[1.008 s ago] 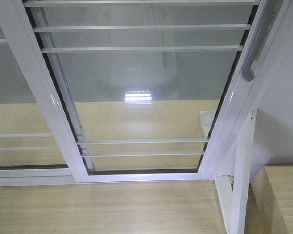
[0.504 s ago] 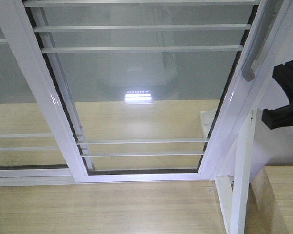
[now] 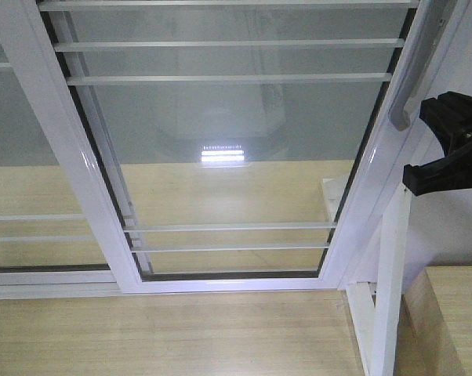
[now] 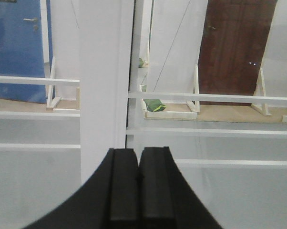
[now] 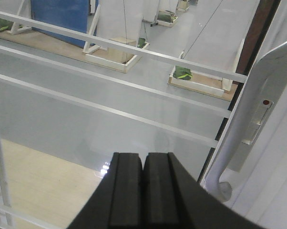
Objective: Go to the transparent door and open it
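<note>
Transparent door [image 3: 236, 141]: filling the middle of the front view, rising from the pale wooden floor [image 3: 165, 329] up out of the picture, and appearing closed along its right edge. Carrying its long curved grey handle [image 3: 415, 66] on the right-hand stile, with a second glass panel [image 3: 16, 141] lying beside it at the left.

Judging the step in hand: ending the approach and reaching for the handle. Hanging the right gripper [image 5: 143, 191] near the handle's lower end, to its left in the wrist view, not touching it, and showing as a black shape at the right edge of the front view. Showing its fingers [image 5: 127, 191] pressed together, holding nothing.

Pointing the left gripper [image 4: 138, 186] at a white upright [image 4: 105, 95] of the frame, fingers [image 4: 123, 186] likewise pressed together, empty, touching nothing visible.

Probably calling next for spreading the right fingers, shifting across to the grey bar, closing round it, then sliding the panel leftward.
</note>
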You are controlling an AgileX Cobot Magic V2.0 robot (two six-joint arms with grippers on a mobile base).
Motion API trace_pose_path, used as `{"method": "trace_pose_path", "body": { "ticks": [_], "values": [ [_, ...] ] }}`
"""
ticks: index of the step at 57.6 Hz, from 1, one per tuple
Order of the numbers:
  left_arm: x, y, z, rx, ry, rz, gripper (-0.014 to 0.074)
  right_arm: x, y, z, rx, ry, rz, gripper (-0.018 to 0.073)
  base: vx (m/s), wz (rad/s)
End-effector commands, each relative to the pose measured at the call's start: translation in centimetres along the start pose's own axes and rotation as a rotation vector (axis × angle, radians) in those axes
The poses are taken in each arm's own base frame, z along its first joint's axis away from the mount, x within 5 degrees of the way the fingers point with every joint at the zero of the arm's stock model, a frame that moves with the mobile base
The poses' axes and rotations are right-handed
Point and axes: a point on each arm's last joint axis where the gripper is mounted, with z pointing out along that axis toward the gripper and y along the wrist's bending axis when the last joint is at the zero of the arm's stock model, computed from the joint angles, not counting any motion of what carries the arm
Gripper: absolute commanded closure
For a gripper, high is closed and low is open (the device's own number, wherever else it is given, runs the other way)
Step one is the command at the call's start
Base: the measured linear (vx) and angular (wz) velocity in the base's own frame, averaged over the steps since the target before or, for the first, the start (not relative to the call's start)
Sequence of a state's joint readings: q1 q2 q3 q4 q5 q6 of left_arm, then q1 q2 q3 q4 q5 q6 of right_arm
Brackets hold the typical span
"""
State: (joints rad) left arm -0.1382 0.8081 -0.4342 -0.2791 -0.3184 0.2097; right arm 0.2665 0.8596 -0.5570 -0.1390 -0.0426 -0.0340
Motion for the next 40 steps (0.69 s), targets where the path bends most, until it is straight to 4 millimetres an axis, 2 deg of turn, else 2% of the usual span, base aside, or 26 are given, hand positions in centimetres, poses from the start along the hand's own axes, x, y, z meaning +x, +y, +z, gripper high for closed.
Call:
{"method": "trace_pose_path", "body": {
  "ticks": [1, 11, 21, 29, 33, 40],
  "values": [
    [-2.0, -0.3, 0.1, 0.018, -0.115, 0.086, 0.0530, -2.2, -0.4, -0.2, 0.016, -0.136, -0.013, 0.0535, 0.00, 0.00],
    [-1.9, -0.4, 0.1, 0.030, -0.110, 0.110, 0.0402, -2.5, -0.4, -0.3, 0.017, -0.160, -0.014, 0.0421, 0.00, 0.00],
    [-1.7, -0.4, 0.1, 0.033, -0.088, 0.110, 0.0237, -2.7, -0.4, -0.3, 0.018, -0.190, -0.012, 0.0204, 0.00, 0.00],
    [-1.5, -0.4, 0.1, 0.036, -0.067, 0.108, 0.0146, -2.9, -0.4, -0.4, 0.019, -0.204, -0.015, 0.0062, 0.00, 0.00],
    [-1.5, -0.4, 0.1, 0.031, -0.064, 0.093, 0.0127, -3.1, -0.4, -0.4, 0.020, -0.235, -0.014, 0.0030, 0.00, 0.00],
    [-1.5, -0.2, 0.1, 0.013, -0.060, 0.034, 0.0125, -3.6, -0.5, -0.5, 0.029, -0.288, 0.000, 0.0031, 0.00, 0.00]
  ]
}}
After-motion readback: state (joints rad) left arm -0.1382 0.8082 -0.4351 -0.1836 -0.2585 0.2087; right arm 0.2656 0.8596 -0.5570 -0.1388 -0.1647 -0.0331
